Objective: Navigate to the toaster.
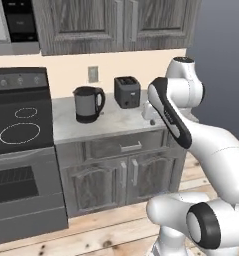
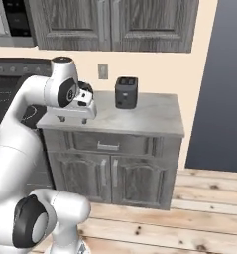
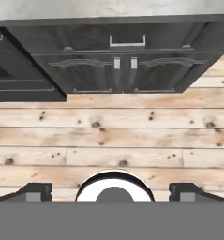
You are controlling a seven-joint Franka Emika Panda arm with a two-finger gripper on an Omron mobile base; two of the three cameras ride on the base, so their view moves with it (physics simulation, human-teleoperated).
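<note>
Stove [image 1: 18,125]: far left in the left base view, black glass top with ring marks, control panel behind, oven door below; touching the counter's left end.
Counter [image 1: 111,127]: pale grey marbled top over grey wooden cabinets, one drawer and two doors beneath; in the right base view its right end stands beside a dark blue-grey wall panel.
Kettle [image 1: 88,104]: round, dark grey, handle to its right, upright on the counter left of the toaster and a little nearer the front edge.
Wall outlet [image 1: 93,74]: on the cream wall between kettle and toaster, above both.
Toaster [image 1: 126,92]: boxy, dark, two slots on top, upright at the back of the counter near the wall, about mid-counter; also seen at [image 2: 126,92], right of the arm's hand.
Gripper [image 2: 72,119]: held in front of the counter's left part, pointing down at the plank floor [image 3: 113,136]; well apart from the toaster.
Fingers: the two dark tips [image 3: 34,192] sit far apart at the bottom corners of the hand view, spread wide, with nothing between them.
Upper cabinets [image 1: 116,22]: grey wood, above the counter.
</note>
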